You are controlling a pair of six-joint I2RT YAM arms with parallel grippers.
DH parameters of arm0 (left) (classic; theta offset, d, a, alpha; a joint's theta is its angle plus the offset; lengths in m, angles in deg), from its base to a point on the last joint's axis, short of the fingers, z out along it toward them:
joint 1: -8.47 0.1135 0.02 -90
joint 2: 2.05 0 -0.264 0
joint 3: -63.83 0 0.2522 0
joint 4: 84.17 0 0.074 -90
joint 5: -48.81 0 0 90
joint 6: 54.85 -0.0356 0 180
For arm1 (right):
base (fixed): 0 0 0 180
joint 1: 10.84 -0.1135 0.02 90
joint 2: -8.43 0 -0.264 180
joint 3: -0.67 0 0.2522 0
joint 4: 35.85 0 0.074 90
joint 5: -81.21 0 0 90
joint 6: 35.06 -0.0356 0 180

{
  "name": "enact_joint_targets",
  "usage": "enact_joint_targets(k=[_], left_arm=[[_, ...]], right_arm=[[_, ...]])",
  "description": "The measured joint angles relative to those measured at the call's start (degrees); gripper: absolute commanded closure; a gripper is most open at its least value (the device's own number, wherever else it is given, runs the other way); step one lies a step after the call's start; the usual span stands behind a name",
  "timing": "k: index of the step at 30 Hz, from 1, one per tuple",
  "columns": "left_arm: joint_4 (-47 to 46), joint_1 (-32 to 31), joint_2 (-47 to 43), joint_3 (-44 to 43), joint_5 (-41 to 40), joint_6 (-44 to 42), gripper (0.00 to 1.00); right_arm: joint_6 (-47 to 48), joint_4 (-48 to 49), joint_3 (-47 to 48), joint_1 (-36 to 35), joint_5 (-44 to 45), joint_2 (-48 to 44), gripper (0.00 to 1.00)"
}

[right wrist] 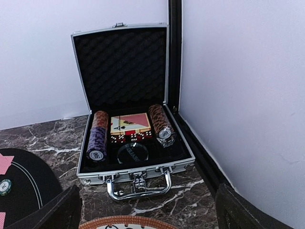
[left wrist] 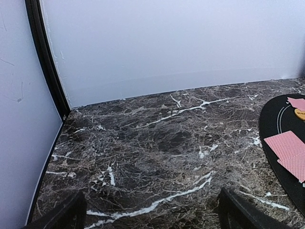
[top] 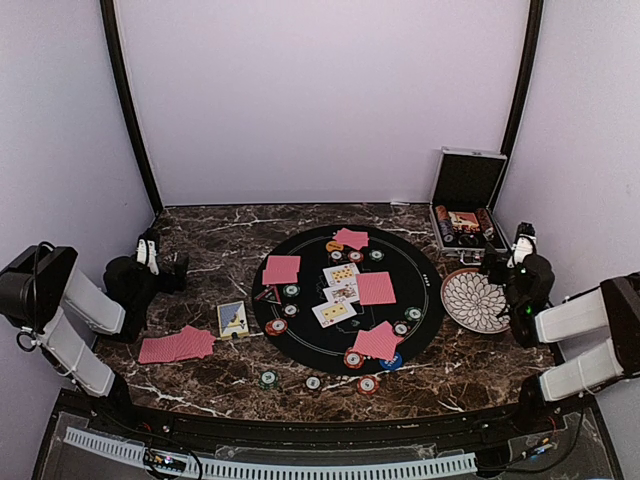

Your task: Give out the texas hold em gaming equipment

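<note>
Red-backed cards (top: 281, 269) lie in pairs around a round black mat (top: 305, 345), with three face-up cards (top: 340, 292) at its middle. A fan of red-backed cards (top: 176, 345) and a card box (top: 232, 319) lie left of the mat. Striped chips (top: 290, 291) sit on the mat and in front of it (top: 313, 383). An orange disc (top: 333, 245) and a blue disc (top: 391, 361) lie on the mat. My left gripper (top: 160, 262) (left wrist: 150, 214) is open and empty over bare marble. My right gripper (top: 510, 262) (right wrist: 145, 214) is open and empty, facing the case.
An open silver-edged black case (top: 467, 205) (right wrist: 133, 167) at the back right holds chip rows (right wrist: 97, 136), a card box (right wrist: 129, 123) and red dice (right wrist: 128, 137). A round white patterned plate (top: 475, 300) lies under the right gripper. Walls enclose the table's left, back and right.
</note>
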Motion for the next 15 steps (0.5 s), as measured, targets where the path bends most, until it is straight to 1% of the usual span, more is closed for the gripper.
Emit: enact_joint_targets(k=[2, 4, 6, 9, 12, 15], left_arm=[[0.04, 0.00, 0.02, -0.02, -0.17, 0.07, 0.01], [0.15, 0.00, 0.04, -0.04, -0.33, 0.11, 0.01], [0.17, 0.00, 0.04, -0.09, -0.46, 0.13, 0.01], [0.17, 0.00, 0.04, -0.09, -0.61, 0.22, 0.01], [0.17, 0.00, 0.04, -0.09, -0.90, 0.24, 0.01], [0.17, 0.00, 0.04, -0.09, -0.98, 0.24, 0.01]], right_arm=[[1.20, 4.63, -3.06, 0.31, 1.14, -0.76, 0.02], [1.77, 8.98, -5.14, 1.03, 1.86, 0.72, 0.01], [1.88, 12.74, -5.90, 1.57, 2.10, 4.13, 0.01], [2.51, 18.99, -5.77, 1.84, 1.88, 11.80, 0.02], [2.62, 17.00, -4.28, 2.75, 0.02, 13.75, 0.02], [1.99, 15.47, -1.01, 6.56, -4.66, 13.68, 0.02]])
